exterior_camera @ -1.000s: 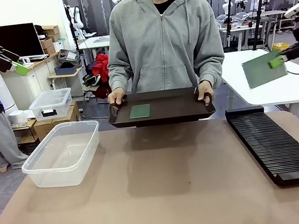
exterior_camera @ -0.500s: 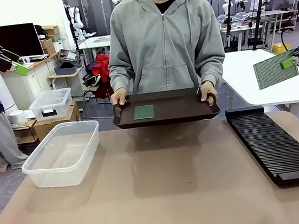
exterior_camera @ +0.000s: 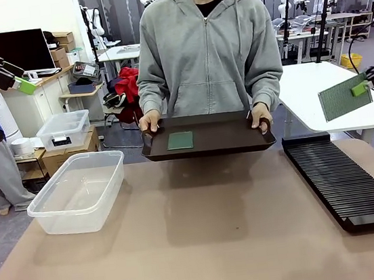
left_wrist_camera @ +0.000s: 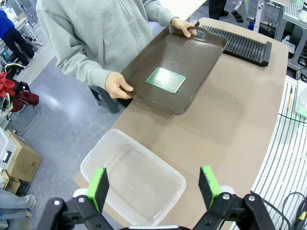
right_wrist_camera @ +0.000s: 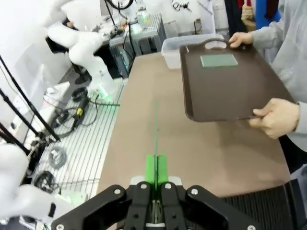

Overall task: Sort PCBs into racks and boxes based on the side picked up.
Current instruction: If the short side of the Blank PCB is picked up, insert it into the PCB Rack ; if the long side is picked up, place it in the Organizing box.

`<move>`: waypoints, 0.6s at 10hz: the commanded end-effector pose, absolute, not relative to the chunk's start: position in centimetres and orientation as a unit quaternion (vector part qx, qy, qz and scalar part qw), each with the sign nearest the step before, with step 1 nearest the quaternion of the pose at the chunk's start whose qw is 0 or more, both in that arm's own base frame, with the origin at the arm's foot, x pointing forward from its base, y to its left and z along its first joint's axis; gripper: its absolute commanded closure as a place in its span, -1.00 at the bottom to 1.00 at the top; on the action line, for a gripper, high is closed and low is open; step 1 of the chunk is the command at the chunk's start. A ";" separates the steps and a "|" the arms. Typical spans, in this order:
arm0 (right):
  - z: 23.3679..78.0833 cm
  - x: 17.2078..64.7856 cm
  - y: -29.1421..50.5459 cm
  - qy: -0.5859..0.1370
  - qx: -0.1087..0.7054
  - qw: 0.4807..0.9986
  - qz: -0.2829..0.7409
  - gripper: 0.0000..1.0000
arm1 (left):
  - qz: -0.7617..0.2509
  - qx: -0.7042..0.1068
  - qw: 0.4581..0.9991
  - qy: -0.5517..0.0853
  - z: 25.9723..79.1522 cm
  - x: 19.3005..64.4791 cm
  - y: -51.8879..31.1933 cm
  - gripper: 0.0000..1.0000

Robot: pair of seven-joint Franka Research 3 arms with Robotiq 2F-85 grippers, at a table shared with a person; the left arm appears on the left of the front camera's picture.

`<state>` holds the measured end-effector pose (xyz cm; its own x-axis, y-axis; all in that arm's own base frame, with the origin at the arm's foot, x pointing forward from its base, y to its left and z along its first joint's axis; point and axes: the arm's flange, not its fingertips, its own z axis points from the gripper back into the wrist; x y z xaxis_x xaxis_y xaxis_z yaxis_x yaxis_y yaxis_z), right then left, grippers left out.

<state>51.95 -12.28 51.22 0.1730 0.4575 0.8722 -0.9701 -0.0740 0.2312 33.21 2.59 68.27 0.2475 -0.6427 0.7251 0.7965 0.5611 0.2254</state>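
Nearest us, at four o'clock on the table [exterior_camera: 206,240], lies the black slotted rack [exterior_camera: 346,182], and at nine o'clock sits the clear box [exterior_camera: 77,192]. At two o'clock, raised in the air, one PCB [exterior_camera: 343,97] is a thin dark-green board, tilted, its dotted face toward us. Our right gripper [exterior_camera: 360,88] is pressed together on its edge. At twelve o'clock a person holds a brown tray [exterior_camera: 227,135] with the second PCB [exterior_camera: 179,140] lying flat on it. Our left gripper [exterior_camera: 24,85] hangs spread, holding nothing, at ten o'clock, high above the box.
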 end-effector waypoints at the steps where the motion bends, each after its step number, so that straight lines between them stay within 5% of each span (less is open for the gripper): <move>1: 50.3 53.8 -14.9 -0.272 0.425 0.602 0.619 0.96 | -0.457 -0.095 0.785 -0.407 68.1 33.2 2.7 -1.00; 6: 46.2 57.0 -18.7 -0.295 0.387 0.585 0.649 0.96 | -0.457 -0.095 0.785 -0.407 68.1 33.2 2.7 -1.00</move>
